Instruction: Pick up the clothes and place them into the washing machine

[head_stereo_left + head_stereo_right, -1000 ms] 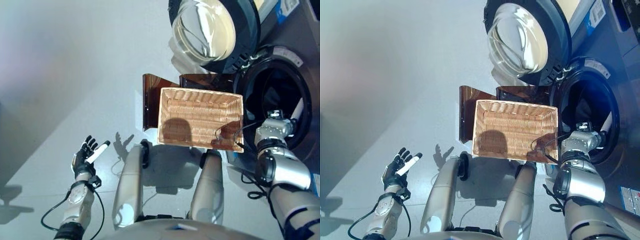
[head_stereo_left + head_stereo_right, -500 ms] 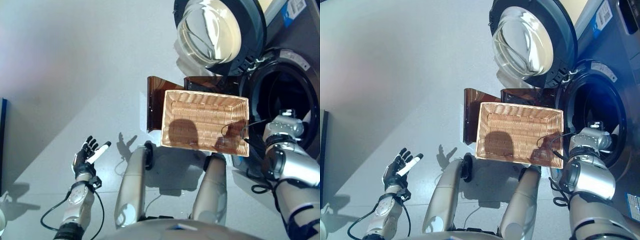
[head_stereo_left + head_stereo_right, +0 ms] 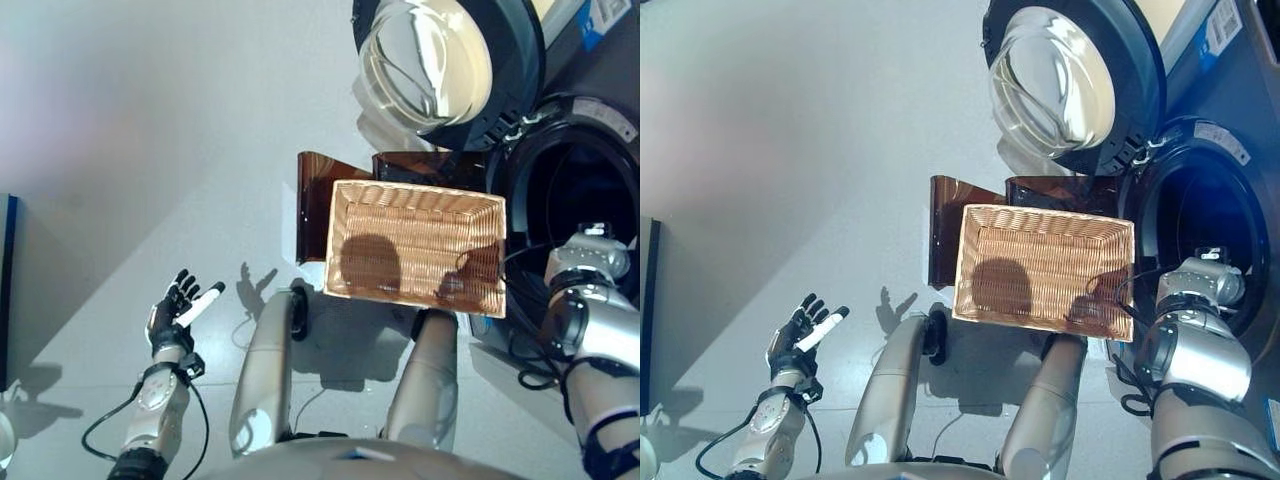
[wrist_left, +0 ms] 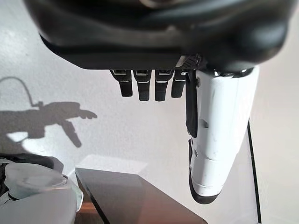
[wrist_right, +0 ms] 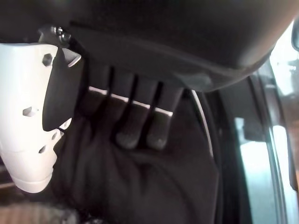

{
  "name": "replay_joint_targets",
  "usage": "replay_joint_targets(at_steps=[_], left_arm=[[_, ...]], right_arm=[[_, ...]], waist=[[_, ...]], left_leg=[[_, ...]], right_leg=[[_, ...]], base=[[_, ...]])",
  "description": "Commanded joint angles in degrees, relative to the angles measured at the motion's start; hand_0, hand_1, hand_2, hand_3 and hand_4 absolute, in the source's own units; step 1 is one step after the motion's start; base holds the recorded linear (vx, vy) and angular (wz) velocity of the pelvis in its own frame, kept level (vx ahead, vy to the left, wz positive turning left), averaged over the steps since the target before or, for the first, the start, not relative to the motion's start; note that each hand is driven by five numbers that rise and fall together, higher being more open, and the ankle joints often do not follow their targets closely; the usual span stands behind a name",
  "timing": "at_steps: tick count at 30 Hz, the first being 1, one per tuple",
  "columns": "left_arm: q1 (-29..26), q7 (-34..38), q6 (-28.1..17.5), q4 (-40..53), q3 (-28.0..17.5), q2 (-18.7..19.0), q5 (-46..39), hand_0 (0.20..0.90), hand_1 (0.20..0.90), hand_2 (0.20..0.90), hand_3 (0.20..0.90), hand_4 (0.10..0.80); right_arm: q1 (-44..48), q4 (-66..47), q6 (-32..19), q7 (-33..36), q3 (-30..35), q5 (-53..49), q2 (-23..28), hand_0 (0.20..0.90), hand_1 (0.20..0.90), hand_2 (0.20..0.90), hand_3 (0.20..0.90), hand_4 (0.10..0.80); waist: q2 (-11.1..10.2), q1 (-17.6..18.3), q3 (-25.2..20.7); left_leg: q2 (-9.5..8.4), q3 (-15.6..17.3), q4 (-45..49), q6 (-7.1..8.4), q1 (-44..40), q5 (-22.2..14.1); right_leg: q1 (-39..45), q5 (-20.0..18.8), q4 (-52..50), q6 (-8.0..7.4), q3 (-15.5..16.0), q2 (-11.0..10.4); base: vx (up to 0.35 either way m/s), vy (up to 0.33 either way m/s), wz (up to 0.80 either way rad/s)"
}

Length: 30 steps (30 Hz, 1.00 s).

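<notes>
The washing machine's drum [image 3: 572, 178] stands open at the right, its round glass door [image 3: 440, 60] swung up and back. My right arm reaches into the drum mouth, so the eye views hide its hand. In the right wrist view my right hand [image 5: 140, 122] is closed, its fingers curled over dark clothes [image 5: 145, 186] that lie inside the drum. The wicker basket [image 3: 420, 189] in front of me holds nothing. My left hand [image 3: 176, 314] hangs open and empty at the lower left, above the floor.
The basket rests on a brown translucent stand [image 3: 314, 205] right beside the machine's front. A dark blue object [image 3: 4, 285] shows at the left edge. Grey floor spreads to the left and behind.
The camera has shifted a little. My right wrist has moved to the right, further into the drum mouth. The left hand has stayed as it was.
</notes>
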State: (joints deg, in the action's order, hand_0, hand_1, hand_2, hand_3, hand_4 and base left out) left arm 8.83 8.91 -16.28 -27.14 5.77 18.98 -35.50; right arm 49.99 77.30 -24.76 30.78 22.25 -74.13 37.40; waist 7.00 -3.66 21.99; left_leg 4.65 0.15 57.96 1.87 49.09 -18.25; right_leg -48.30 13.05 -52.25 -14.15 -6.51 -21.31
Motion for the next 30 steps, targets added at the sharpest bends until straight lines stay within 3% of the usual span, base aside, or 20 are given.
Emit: replay_joint_targets(at_steps=[1,8,9,10,12,13,21,30], left_arm=[[2.5,-0.13,-4.29,2.61,-1.76,5.5,-0.35,0.9,0.9,0.9,0.9,0.8],[2.87,0.24,-4.28,2.73,-2.46,5.57,-0.6,0.9,0.9,0.9,0.9,0.8],[2.79,0.31,-4.25,2.66,-2.42,5.66,-0.58,0.9,0.9,0.9,0.9,0.8],[2.73,0.42,-4.26,2.63,-2.4,5.67,-0.54,0.9,0.9,0.9,0.9,0.8],[2.68,0.52,-4.26,2.64,-2.37,5.72,-0.56,0.9,0.9,0.9,0.9,0.8],[2.54,0.58,-4.2,2.66,-2.32,5.67,-0.49,0.9,0.9,0.9,0.9,0.8],[2.43,0.74,-4.15,2.5,-2.62,5.8,-0.99,0.9,0.9,0.9,0.9,0.8],[1.15,-0.3,-4.49,1.2,-3.22,5.33,-1.79,0.9,0.9,0.9,0.9,0.8]], right_arm=[[1.34,1.52,-3.5,-2.17,-3.25,5.24,6.06,0.2,0.2,0.2,0.2,0.3],[0.82,2.01,-4.54,-0.95,-1.24,4.1,6.32,0.2,0.2,0.2,0.2,0.3],[0.65,2.19,-4.47,-0.84,-1.27,4.21,6.23,0.384,0.384,0.384,0.384,0.431],[0.55,2.44,-4.6,-0.48,-1.17,4.11,6.1,0.9,0.9,0.9,0.9,0.8],[0.44,2.43,-4.6,-0.39,-0.95,3.93,6.03,0.9,0.9,0.9,0.9,0.8],[0.54,2.42,-4.4,-0.36,-1.05,3.84,5.71,0.9,0.9,0.9,0.9,0.8],[1.03,2.15,-4.8,-0.96,-1.64,3.37,5.07,0.9,0.9,0.9,0.9,0.8],[-1.11,0.01,-1.13,-5.54,-5.57,6.75,1.47,0.9,0.9,0.9,0.9,0.8]], waist=[[-0.88,-0.18,-2.46],[-0.79,-0.33,-2.7],[-0.88,-0.34,-2.74],[-0.94,-0.29,-2.78],[-0.97,-0.2,-2.52],[-1.11,-0.22,-2.96],[-1.68,-0.17,-3.17],[-2.8,-0.07,-3.1]], left_leg=[[3.43,-3.43,-6.74,5.45,0.12,6.49],[3.16,-3.64,-4.87,5.5,0.35,4.37],[3.19,-3.64,-4.73,5.46,0.34,4.24],[3.21,-3.62,-4.67,5.46,0.36,4.19],[3.12,-3.56,-5.03,5.37,0.79,5.43],[3.31,-3.6,-5.06,5.43,0.14,4.11],[3.4,-3.54,-5.97,5.3,-0.84,4.22],[3.75,-3.43,-13.61,5.54,-5.09,8.73]], right_leg=[[-0.97,-2.53,0.12,3.84,-1.34,-0.86],[-1.1,-0.26,-1.78,4.02,-1.84,-0.75],[-1.12,-0.19,-1.91,4.06,-1.81,-0.75],[-1.12,-0.2,-1.87,4.08,-1.8,-0.73],[-1.51,-1.51,-1.25,4.19,-1.9,-0.59],[-0.95,-0.41,-1.32,3.97,-1.71,-0.63],[0.21,-0.93,-0.28,3.79,-1.38,-0.62],[5.11,-5.75,7.06,3.69,0.23,-0.92]], base=[[-0.085,0.007,-0.01],[0.036,-0.009,0.0],[0.044,-0.016,0.03],[0.0,0.0,0.0],[-0.036,0.004,0.01],[0.021,0.004,0.03],[0.015,-0.001,0.0],[-0.022,0.005,-0.01]])
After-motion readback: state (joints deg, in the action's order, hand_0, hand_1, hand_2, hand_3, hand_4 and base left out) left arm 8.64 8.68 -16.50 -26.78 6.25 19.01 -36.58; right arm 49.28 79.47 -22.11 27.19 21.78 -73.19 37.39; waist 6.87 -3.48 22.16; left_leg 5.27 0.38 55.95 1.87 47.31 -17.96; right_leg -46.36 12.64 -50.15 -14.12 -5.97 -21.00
